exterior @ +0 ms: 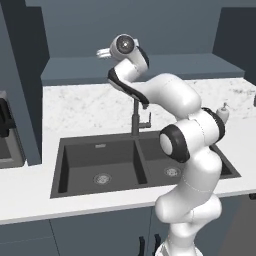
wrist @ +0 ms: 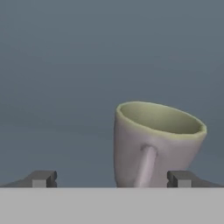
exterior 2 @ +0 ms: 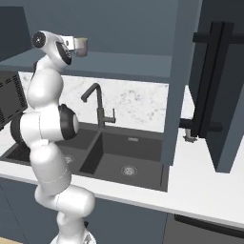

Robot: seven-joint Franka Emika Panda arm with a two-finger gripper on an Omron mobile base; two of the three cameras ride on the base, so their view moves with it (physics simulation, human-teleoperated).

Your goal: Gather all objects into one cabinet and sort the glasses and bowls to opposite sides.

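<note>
The end effector [wrist: 111, 178] has its two dark fingertips [wrist: 43, 178] spread wide, released, with the dull greyish-tan handled cup [wrist: 155, 142] tilted between them, handle facing the camera. In the right base view this cup [exterior 2: 81, 46] sits just beyond the hand, over the slate-blue cabinet shelf [exterior 2: 119, 64], above the black double sink [exterior 2: 114, 157] in the white worktop [exterior 2: 200, 190].
</note>
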